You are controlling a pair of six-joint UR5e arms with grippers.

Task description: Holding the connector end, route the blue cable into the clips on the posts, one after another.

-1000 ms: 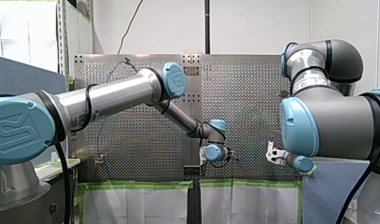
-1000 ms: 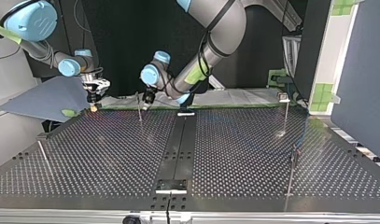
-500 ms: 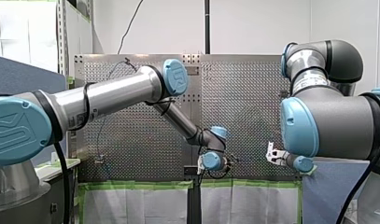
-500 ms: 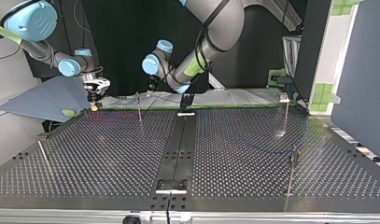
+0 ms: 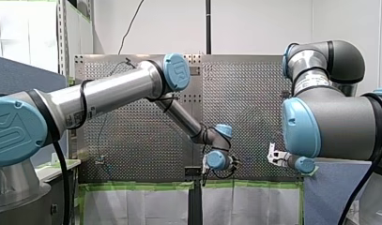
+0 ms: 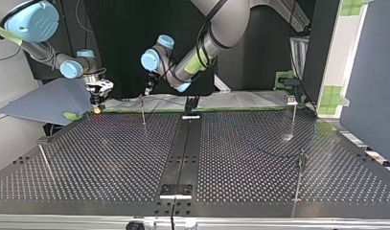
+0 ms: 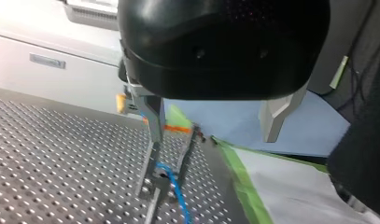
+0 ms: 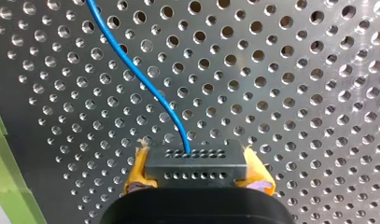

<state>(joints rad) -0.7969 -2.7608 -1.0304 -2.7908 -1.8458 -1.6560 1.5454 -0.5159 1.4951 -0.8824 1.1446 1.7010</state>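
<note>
The connector (image 8: 195,161) is gripped firmly between the yellow pads (image 8: 137,170) of the right arm's tool (image 8: 196,175), over the perforated worktop (image 8: 295,70). The blue cable (image 8: 145,88) is led away from it in a curve across the holes. The left arm's tool (image 7: 214,137) is released, its metal fingers (image 7: 153,119) spread wide. A thin post (image 7: 149,196) is seen just under one of them, and the cable runs beside its clip (image 7: 160,181). Whether the cable is seated in that clip cannot be told.

Several faults are judged possible. If the connector end is drawn on with too much tension, or at an angle away from the clip's mouth, the cable may be pulled out or never caught. The thin post could be struck and bent by the nearby finger. A hard tug could let the connector be twisted in the pads. Slack lying on the worktop may be snagged before a further post (image 6: 294,117) is reached, and the two arms could be brought into contact.
</note>
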